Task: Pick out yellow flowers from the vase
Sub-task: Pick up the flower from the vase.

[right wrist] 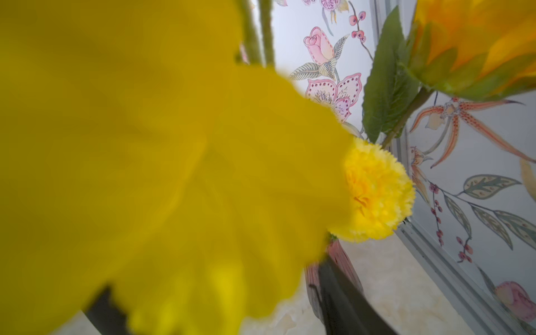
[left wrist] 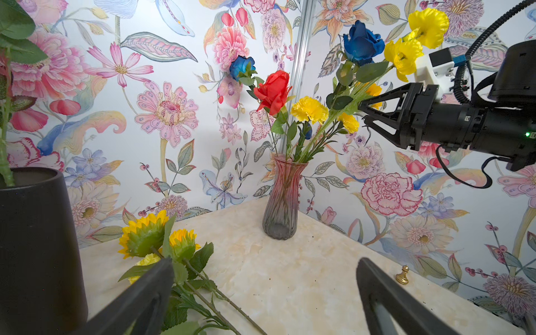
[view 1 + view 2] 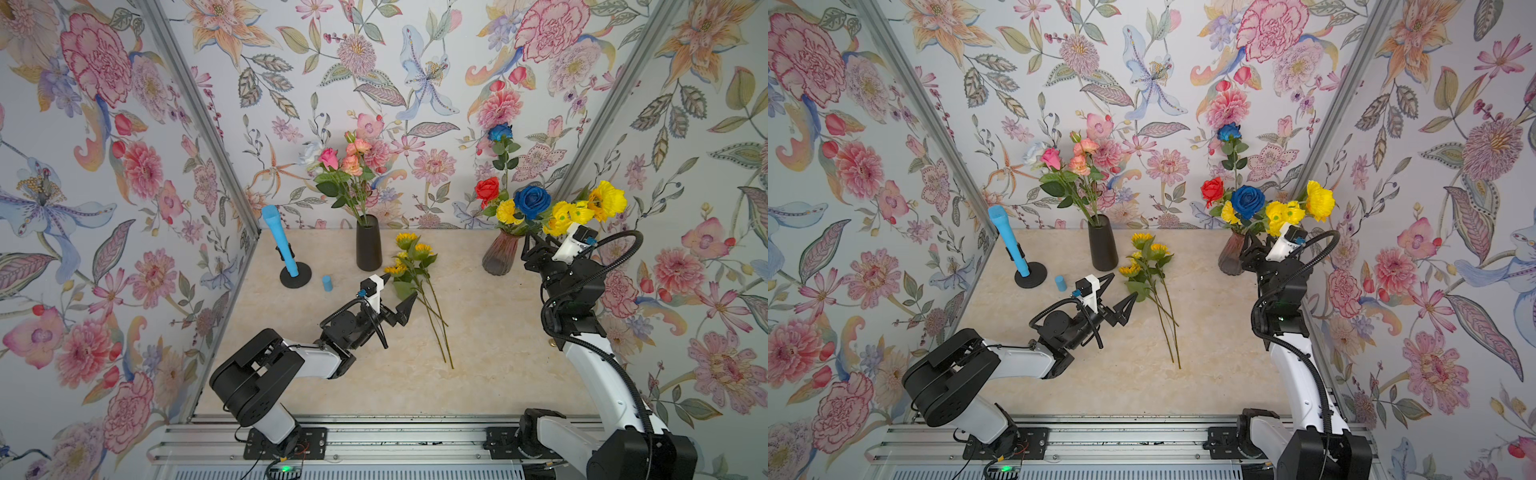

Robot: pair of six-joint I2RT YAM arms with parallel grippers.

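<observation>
Most of the yellow flowers [image 3: 561, 214] stand in the glass vase [image 3: 500, 257] at the back right of the counter [image 3: 478, 353], mixed with a blue rose [image 3: 532, 201] and a red rose [image 3: 487, 189]. Three sunflowers [image 3: 415, 253] lie flat mid-counter. We judge the flowers light, with soft fabric heads that would crush or slip under a squeeze. The thin green stems look springy and smooth. The place to take hold is bare stem between the vase rim and the lowest leaves, and the pull should run along the stem so leaves do not snag the roses or tip the vase. The right claw [image 2: 363, 114] sits at those stems well above the rim, close to the yellow heads, jaws partway apart. Whether it has pinched one we cannot tell, since petals fill its wrist view. The left claw [image 3: 401, 287] hangs wide open and empty beside the sunflowers.
</observation>
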